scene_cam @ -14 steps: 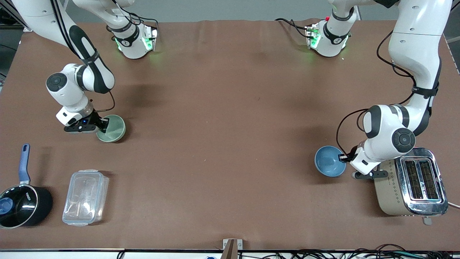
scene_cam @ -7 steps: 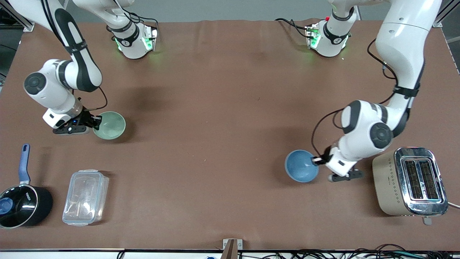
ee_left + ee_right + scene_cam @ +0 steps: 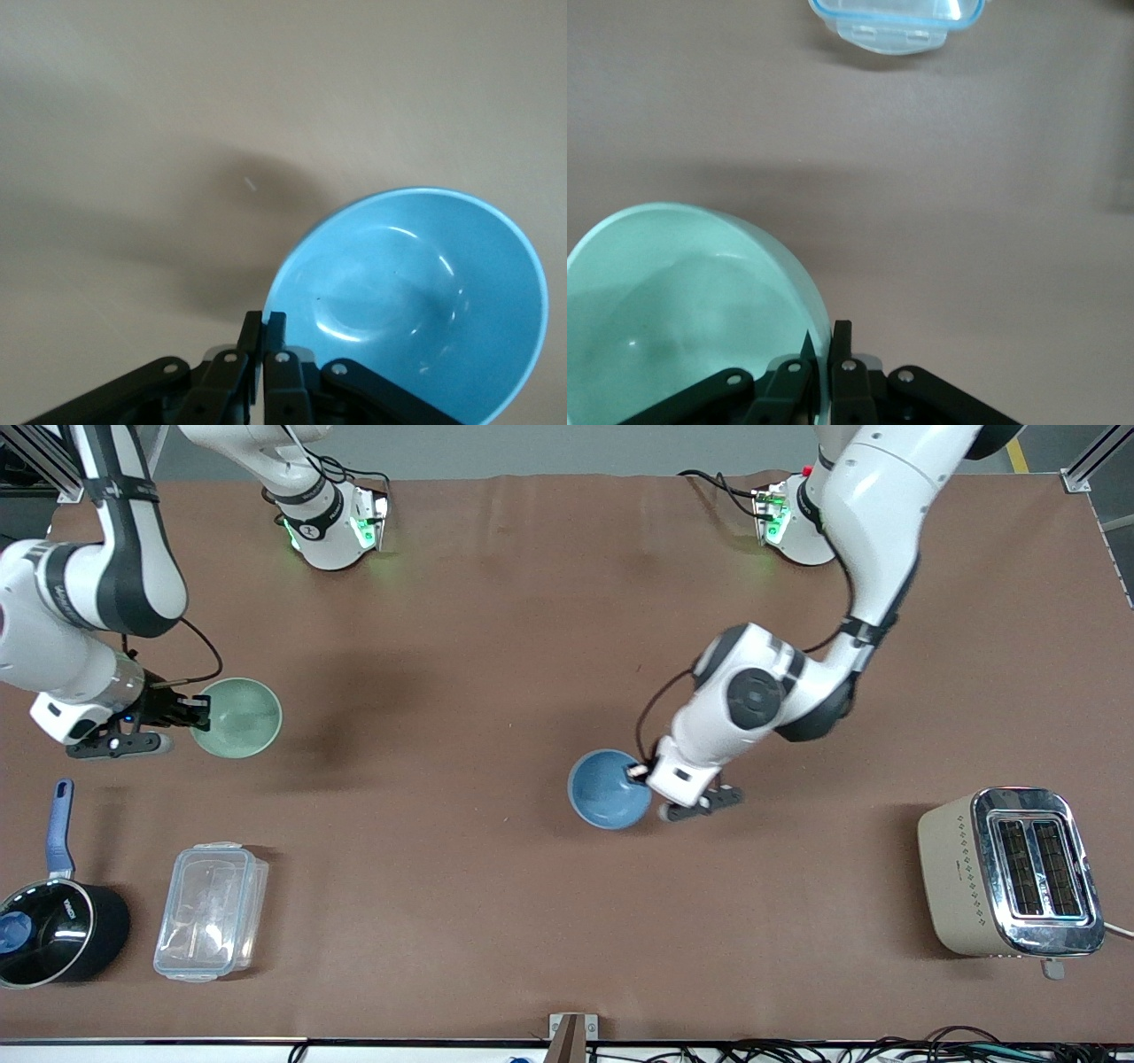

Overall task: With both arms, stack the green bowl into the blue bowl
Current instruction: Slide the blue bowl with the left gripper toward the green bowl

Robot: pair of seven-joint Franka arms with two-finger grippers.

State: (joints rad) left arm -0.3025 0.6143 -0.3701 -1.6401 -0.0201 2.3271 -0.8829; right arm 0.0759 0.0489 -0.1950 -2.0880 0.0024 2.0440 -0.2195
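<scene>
Left gripper (image 3: 640, 775), clamped on the blue bowl (image 3: 606, 789), has carried it toward the table's middle, while my right gripper (image 3: 197, 713) lifted the pinched green bowl (image 3: 237, 718), so I judge stacking comes next.

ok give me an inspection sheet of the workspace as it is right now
surface: brown table cover, no spills seen
green bowl: lifted, pinched at its rim by the right gripper, toward the right arm's end
blue bowl: pinched at its rim by the left gripper, over mid-table
clutter: black saucepan, clear lidded container, toaster, all nearer the front camera than the bowls
cables: loose bundle along the table edge nearest the front camera; wires at both bases
surroundings: grey floor at the edges, metal frame posts at the back corners, yellow floor marking at the back right
</scene>
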